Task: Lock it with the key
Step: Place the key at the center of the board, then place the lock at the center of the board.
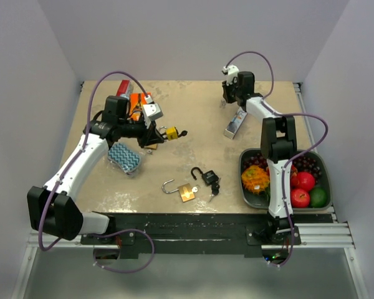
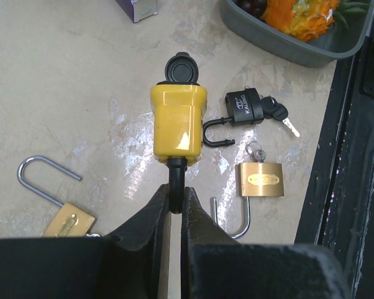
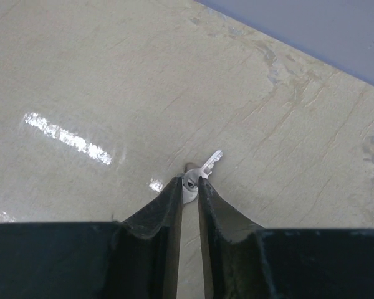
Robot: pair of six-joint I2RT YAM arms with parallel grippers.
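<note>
Key (image 3: 202,169) under open right pincer (image 3: 187,182), padlock (image 2: 177,121) in left pincer (image 2: 176,194)

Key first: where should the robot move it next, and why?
Probably carry the key toward the yellow padlock. The right end effector is open over the key near the far edge of the table; the left end effector holds the padlock by its black shackle, well apart.

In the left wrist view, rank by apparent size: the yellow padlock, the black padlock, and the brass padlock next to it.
1. yellow padlock, though it is held nearer the camera, which inflates it.
2. brass padlock.
3. black padlock, somewhat smaller; these two lie at similar distance.
</note>
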